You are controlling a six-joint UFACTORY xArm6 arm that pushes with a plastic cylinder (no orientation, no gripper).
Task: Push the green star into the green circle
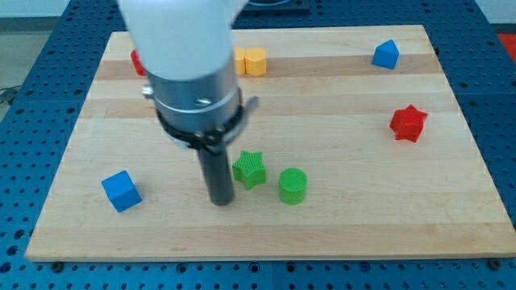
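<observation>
**Tip beside the green star, circle close on the other side**

The wooden worktop (pixel 339 217) fills most of the view, lying on a blue perforated base (pixel 492 32). My arm's pale housing (pixel 181 40) comes down from the view's top, ending in the dark rod. My tip (pixel 222 202) rests on the board just to the view's left of the green star (pixel 250 169), touching it or nearly so. There are no fingers on this arm, only the rod.

The green circle (pixel 293 186) stands just to the view's right of the star, slightly lower, a narrow gap between them.

A blue cube (pixel 121 191) sits at lower left, a red star (pixel 408 123) at right, a blue block (pixel 386 55) at upper right. Yellow blocks (pixel 251 61) lie near the top edge, and a red block (pixel 137 62) shows partly behind the arm.
</observation>
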